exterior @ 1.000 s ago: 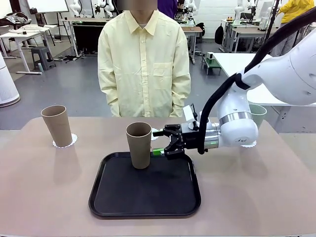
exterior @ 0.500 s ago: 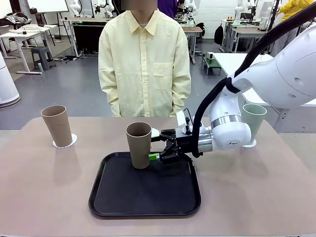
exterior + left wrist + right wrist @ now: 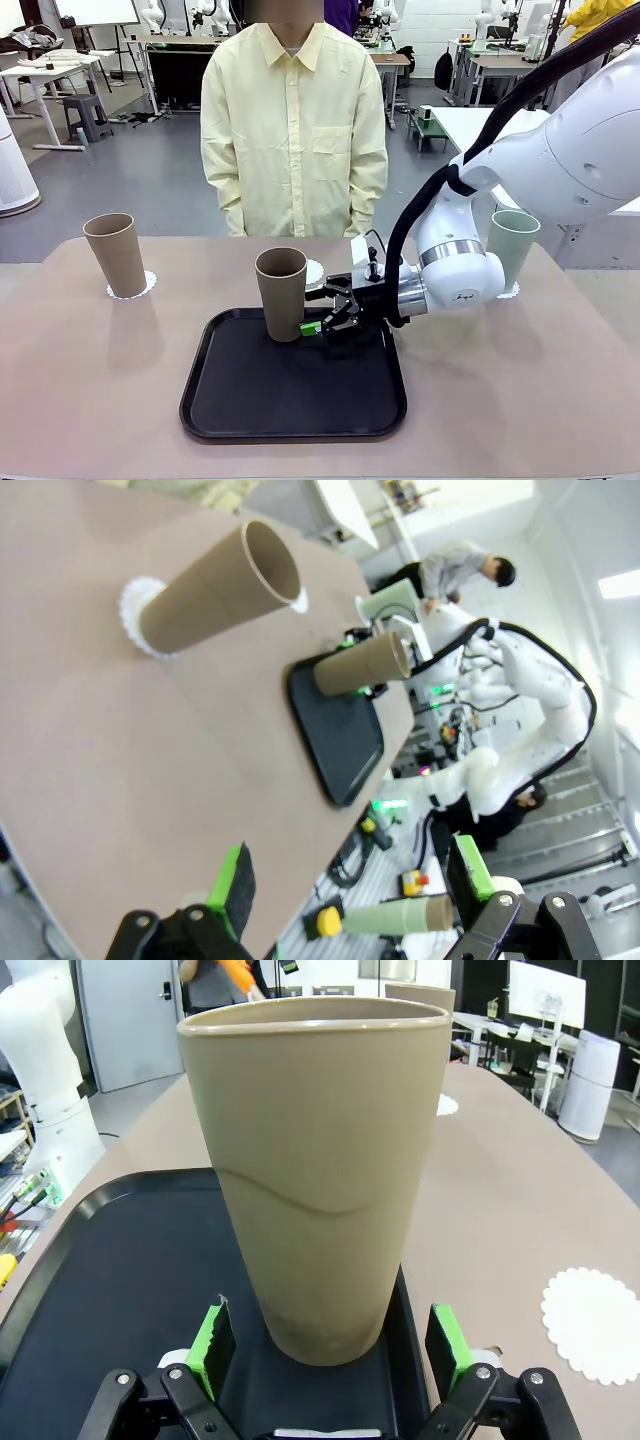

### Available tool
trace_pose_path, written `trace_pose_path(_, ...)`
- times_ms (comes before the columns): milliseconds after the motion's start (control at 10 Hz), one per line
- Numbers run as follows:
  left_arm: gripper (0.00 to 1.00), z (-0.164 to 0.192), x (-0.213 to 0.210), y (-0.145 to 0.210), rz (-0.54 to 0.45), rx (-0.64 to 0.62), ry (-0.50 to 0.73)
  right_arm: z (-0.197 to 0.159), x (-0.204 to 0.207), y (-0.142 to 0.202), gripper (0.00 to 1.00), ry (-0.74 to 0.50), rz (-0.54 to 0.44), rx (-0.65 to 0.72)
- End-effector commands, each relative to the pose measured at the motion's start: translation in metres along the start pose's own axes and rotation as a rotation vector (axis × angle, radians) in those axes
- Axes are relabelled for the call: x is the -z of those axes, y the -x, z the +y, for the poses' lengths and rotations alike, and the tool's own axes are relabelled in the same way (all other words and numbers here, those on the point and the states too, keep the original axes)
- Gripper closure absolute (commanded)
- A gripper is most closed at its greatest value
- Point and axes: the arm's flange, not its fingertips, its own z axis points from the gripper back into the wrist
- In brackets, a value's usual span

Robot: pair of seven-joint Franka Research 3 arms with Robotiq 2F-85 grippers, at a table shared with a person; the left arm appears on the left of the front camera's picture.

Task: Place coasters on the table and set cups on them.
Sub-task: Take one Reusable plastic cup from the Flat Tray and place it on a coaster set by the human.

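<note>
A tan cup (image 3: 282, 293) (image 3: 315, 1180) stands upright on the black tray (image 3: 295, 385). My right gripper (image 3: 322, 318) (image 3: 330, 1345) is open low at the cup's right side, its green pads (image 3: 212, 1335) either side of the cup's base with small gaps. A bare coaster (image 3: 314, 270) (image 3: 593, 1322) lies on the table just behind the tray. At the left, a brown cup (image 3: 118, 255) (image 3: 215, 585) stands on a coaster (image 3: 132, 287). At the right, a mint cup (image 3: 513, 245) stands on a coaster (image 3: 505, 291). My left gripper (image 3: 350, 880) is open and empty, off the table's left end.
A person in a pale yellow shirt (image 3: 293, 130) stands at the far side of the table (image 3: 100, 380), arms down. The right arm's white body (image 3: 470, 265) reaches across the table's right half. Bare tabletop lies left and right of the tray.
My right gripper has moved down until its open fingers straddle the tan cup's base. The mint cup is now less hidden by the arm.
</note>
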Motion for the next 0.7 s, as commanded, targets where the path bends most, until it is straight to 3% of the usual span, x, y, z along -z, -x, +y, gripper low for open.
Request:
trace_pose_path(0,0.0,-0.002,-0.002,0.0,-0.005,-0.005,0.0,0.0,0.007,-0.004,0.0,0.009,-0.008,0.004)
trace_pose_path(600,0.0,-0.002,-0.002,0.0,-0.005,-0.005,0.0,-0.003,0.024,-0.016,0.0,-0.011,-0.019,-0.025)
